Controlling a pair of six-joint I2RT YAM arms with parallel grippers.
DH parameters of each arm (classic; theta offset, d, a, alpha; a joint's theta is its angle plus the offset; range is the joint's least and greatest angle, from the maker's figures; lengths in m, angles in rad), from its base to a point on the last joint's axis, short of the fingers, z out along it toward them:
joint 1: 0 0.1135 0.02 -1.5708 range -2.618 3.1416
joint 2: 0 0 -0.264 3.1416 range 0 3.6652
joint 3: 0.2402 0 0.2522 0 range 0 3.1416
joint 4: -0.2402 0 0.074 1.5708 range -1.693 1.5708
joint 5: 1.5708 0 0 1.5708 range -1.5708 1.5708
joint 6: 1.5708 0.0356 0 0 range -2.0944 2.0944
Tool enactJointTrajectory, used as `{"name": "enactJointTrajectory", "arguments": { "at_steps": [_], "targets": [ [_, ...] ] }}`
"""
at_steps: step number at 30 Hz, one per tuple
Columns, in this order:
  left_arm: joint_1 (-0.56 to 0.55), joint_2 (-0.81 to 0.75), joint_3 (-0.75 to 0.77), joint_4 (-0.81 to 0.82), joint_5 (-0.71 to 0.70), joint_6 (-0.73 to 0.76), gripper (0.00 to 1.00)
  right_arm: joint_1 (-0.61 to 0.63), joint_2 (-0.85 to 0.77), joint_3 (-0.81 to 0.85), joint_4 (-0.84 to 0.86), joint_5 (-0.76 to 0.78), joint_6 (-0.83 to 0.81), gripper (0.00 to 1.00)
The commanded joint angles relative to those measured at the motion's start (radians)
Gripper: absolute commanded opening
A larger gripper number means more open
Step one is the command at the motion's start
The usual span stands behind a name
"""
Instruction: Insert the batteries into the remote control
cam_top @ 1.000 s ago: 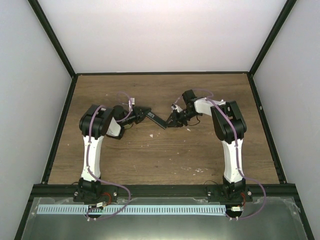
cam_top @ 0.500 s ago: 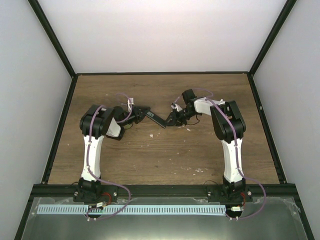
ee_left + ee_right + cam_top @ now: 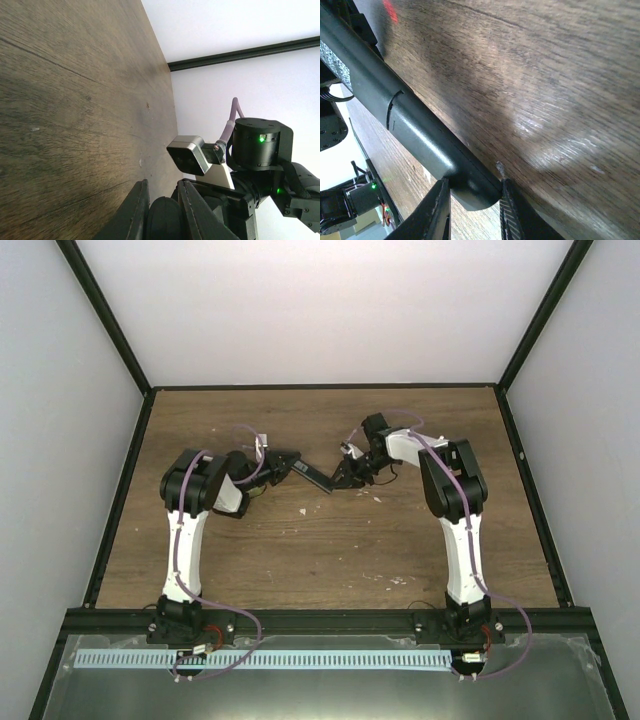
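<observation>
The remote control (image 3: pixel 316 479), a slim black bar, is held between both grippers just above the middle of the wooden table (image 3: pixel 320 550). My left gripper (image 3: pixel 296 468) is shut on its left end. In the left wrist view that rounded black end (image 3: pixel 164 221) sits between the fingers (image 3: pixel 136 212). My right gripper (image 3: pixel 339 482) is shut on its right end. In the right wrist view the bar (image 3: pixel 415 127) runs from the upper left down into the jaws, with the gripper (image 3: pixel 474 210) closed round its tip. The blue batteries are not in view.
Pale specks of debris lie on the table (image 3: pixel 303 510), (image 3: pixel 378 497) and nearer the front (image 3: pixel 388 579). A black frame (image 3: pixel 320 387) and white walls bound the table. The right arm's wrist camera (image 3: pixel 192 155) shows close in the left wrist view.
The right gripper and the remote's right end have shifted slightly toward the far side. The left arm has barely moved. Both grippers stay closed on the remote.
</observation>
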Motion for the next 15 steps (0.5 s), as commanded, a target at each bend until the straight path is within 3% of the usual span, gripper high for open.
{"name": "enactJointTrajectory", "arguments": {
  "at_steps": [1,15],
  "targets": [
    [-0.075,0.03,0.021,0.022,0.146,-0.054,0.0,0.031,0.036,0.072,0.106,0.013,-0.018,0.2],
    [-0.092,0.027,0.042,-0.007,0.143,-0.042,0.0,0.032,0.061,0.131,0.09,0.007,0.0,0.2]
  ]
}}
